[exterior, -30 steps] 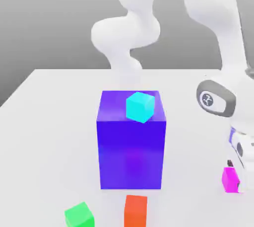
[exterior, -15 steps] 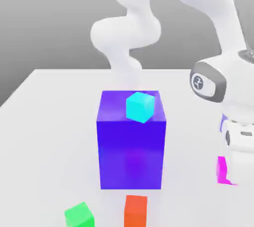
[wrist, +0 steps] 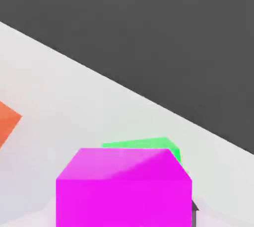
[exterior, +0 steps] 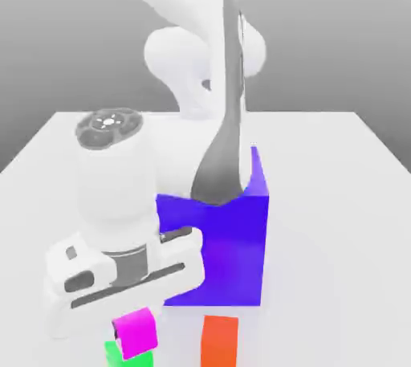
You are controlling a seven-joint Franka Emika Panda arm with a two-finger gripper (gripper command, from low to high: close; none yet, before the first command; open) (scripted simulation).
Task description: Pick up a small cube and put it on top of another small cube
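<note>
The gripper [exterior: 135, 333] holds the pink cube [exterior: 134, 330] between its 2 fingers, closed on it. The green cube [exterior: 120, 353] is directly under the fingers, almost covered by the pink one. The orange cube [exterior: 219, 341] stands beside them, in front of the blue block [exterior: 233, 245].

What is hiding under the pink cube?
The green cube sits right under the pink cube. Only its edge shows; whether they touch is hidden.

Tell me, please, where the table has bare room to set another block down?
Free: the table on the exterior view's right of the blue-violet block. Crowded: the near edge, where the magenta cube sits over the green cube beside the orange-red cube.
</note>
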